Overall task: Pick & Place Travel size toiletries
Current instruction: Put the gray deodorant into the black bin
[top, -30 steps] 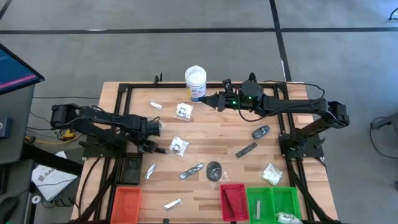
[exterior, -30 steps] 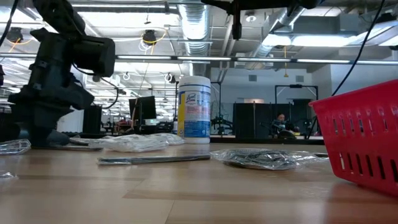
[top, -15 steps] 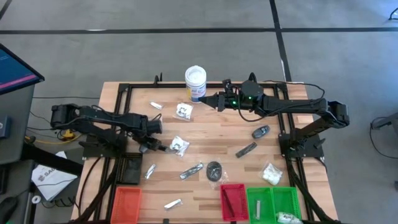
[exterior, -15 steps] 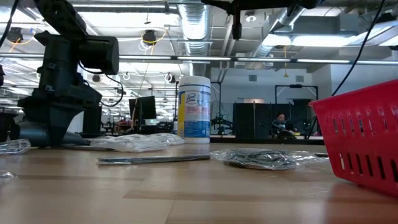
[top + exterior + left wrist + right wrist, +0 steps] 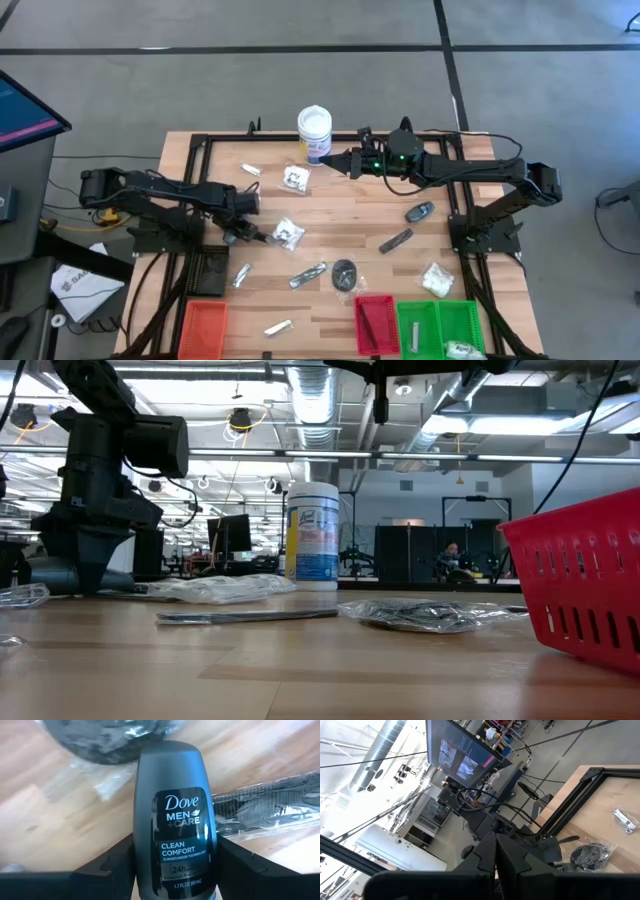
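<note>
From above, my left claw [image 5: 250,233] is low over the left half of the surface [image 5: 350,205], just beside a clear packet [image 5: 288,233]. My right claw [image 5: 330,158] hangs up near the far edge, next to the white tub [image 5: 314,127]. The other toiletries lie scattered: a second clear packet [image 5: 296,178], a small silvery sachet [image 5: 251,170], a silvery tube [image 5: 307,274], a dark disc [image 5: 345,272], two black sticks [image 5: 420,211] and [image 5: 396,240], and a white-filled packet [image 5: 436,279]. The orange tray [image 5: 203,324], red tray [image 5: 374,322] and green tray [image 5: 440,325] sit along the near edge.

From the low camera, my left arm [image 5: 100,480] comes down to the wood at the left; whether its claw touches the wood I cannot tell. A wrapped black stick [image 5: 245,616] and a crinkled clear packet [image 5: 220,588] lie in front of the tub.

Through my left wrist, a dark grey deodorant stick [image 5: 175,815] lies on its side between my fingers [image 5: 107,870]. They are partly spread, and each side presses against its body, so I have it gripped. Behind it lie a wrapped dark disc [image 5: 107,737] and a wrapped black stick [image 5: 265,805].

Through my right wrist, my right claw [image 5: 495,855] is fully closed and holds nothing, pointing past the corner of the surface toward a monitor [image 5: 462,757].
</note>
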Motion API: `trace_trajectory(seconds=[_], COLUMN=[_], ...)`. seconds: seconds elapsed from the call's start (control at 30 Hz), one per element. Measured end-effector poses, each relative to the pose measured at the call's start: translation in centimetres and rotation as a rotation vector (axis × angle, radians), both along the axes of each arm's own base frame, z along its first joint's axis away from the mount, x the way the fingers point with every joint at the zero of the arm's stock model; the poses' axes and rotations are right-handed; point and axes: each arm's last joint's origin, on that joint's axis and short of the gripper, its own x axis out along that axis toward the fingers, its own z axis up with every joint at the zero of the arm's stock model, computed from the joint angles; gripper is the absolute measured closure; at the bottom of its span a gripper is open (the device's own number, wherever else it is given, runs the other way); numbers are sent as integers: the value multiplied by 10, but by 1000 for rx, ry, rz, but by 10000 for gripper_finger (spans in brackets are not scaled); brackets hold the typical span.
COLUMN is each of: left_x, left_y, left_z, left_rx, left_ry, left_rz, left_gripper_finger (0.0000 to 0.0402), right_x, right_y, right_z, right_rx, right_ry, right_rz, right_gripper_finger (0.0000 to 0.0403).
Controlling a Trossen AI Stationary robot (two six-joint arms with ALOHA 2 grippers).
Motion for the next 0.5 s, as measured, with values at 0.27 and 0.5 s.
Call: trace_trajectory(seconds=[0.27, 0.5], left_x=[-8, -19], left_y=[-2, -4], left_z=[14, 25], left_rx=[-6, -20], left_ry=[-64, -78], left_rz=[26, 50], left_gripper_finger=[197, 197], right_x=[0, 0], right_y=[0, 0], right_z=[0, 0], right_rx=[0, 0], right_ry=[0, 0], right_rz=[0, 1], right_gripper_finger=[403, 403])
